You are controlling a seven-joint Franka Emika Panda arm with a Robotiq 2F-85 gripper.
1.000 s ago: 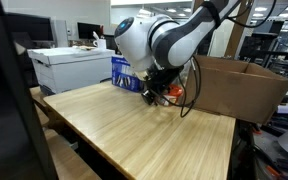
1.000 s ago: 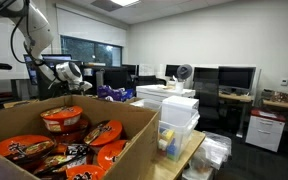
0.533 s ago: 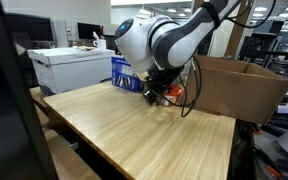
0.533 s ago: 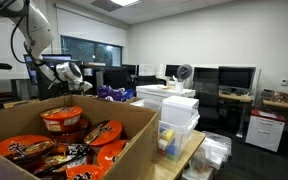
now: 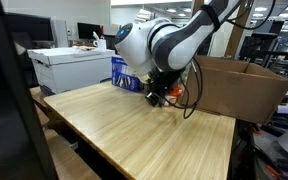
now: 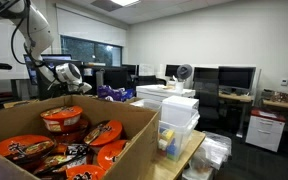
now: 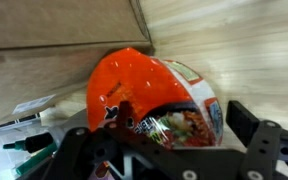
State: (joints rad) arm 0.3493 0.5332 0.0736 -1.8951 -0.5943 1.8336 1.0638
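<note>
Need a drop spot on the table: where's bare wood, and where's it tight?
Free: the wide stretch of table from the near edge up to the gripper. Crowded: the far side, where the gripper hangs over a noodle cup, hemmed between the blue bag and the cardboard box.

Noodle bowl, close and blurry

Light wooden table in the foreground. At its far end sits a large open cardboard box - an exterior view shows orange noodle bowls inside. Behind the table: a white cabinet; on the table's far edge, a blue bag. Beside the cardboard box - a clear plastic bin. Further off - a small fan and several dark monitors.
</note>
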